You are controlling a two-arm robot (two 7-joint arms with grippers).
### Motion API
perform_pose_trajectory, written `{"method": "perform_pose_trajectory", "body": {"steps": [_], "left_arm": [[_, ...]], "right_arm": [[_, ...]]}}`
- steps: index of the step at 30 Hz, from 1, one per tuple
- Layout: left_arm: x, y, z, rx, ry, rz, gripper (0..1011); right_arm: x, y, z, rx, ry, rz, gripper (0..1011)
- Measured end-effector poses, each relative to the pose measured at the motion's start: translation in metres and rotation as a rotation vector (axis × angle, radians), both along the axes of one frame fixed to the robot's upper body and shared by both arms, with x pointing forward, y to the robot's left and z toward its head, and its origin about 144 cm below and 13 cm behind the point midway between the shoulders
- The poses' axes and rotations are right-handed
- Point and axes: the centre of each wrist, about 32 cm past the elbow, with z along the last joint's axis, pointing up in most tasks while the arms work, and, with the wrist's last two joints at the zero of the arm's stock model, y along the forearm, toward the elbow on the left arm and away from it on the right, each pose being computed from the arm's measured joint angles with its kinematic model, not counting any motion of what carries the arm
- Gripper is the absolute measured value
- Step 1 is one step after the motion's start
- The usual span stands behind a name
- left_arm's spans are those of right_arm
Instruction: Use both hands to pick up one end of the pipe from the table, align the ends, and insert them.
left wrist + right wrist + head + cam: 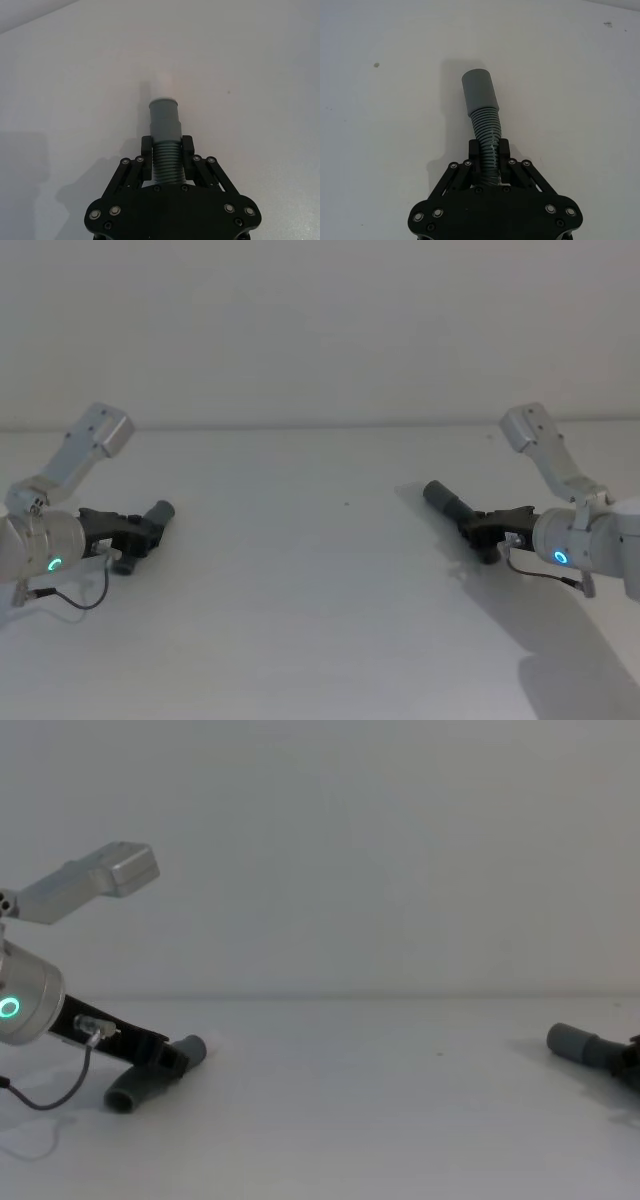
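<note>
Noted two pipes, each held by its ribs, low over the bench (320,620). Found left pincer (167,147) clamped just behind the spigot cuff (164,117), right pincer (488,150) clamped farther back from the plain cuff (479,92), well apart across the bench. Expect trouble at mating: could sag off-axis on the free ribs ahead of the right grip, jamming spigot against rim; could also slide through either grip under push.

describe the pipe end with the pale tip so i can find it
Over the white table, look to the robot's left side, where the left pincer grips the ribbed pipe. The cuff sticking out ends in a narrower whitish spigot; the other pipe's cuff, in the right pincer, is plain grey.
</note>
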Motion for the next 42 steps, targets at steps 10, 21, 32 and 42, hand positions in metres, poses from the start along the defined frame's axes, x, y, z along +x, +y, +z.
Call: {"method": "perform_pose_trajectory", "body": {"steps": [10, 21, 32, 42], "left_arm": [[0.0000, 0.0000, 0.0000, 0.000, 0.000, 0.000, 312], [0.0000, 0.0000, 0.0000, 0.000, 0.000, 0.000, 312], [-0.0002, 0.0018, 0.0007, -0.004, 0.001, -0.014, 313], [-0.0006, 0.0093, 0.0095, -0.047, -0.023, -0.117, 313]], "right_arm": [[0.0000, 0.0000, 0.0000, 0.000, 0.000, 0.000, 192], [0.0000, 0.0000, 0.0000, 0.000, 0.000, 0.000, 192], [0.0000, 0.0000, 0.0000, 0.000, 0.000, 0.000, 192], [0.0000, 0.0000, 0.0001, 0.000, 0.000, 0.000, 192]]}}
